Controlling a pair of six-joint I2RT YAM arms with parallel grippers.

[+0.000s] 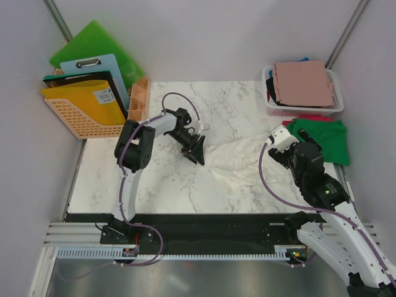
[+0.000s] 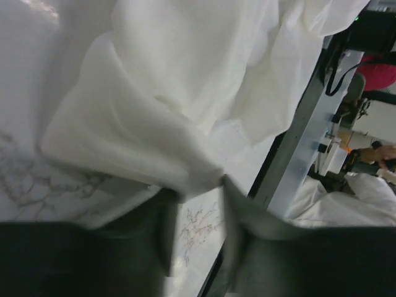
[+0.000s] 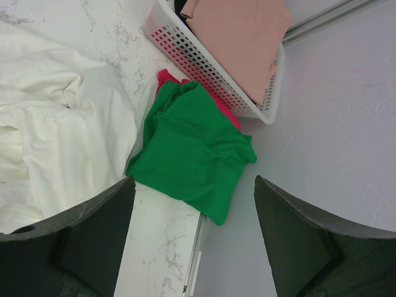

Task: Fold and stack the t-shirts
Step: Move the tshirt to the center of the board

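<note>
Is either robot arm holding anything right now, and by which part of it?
The left tool seems to pinch the cream-white t-shirt by a bunched fold at its edge. The right tool is open, holding nothing.

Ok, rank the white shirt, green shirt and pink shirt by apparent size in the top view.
1. white shirt: spread out, clearly the largest.
2 and 3. green shirt and pink shirt: these look about alike. The pink one lies on top of the basket, slightly nearer the camera, so I won't rank them.
</note>
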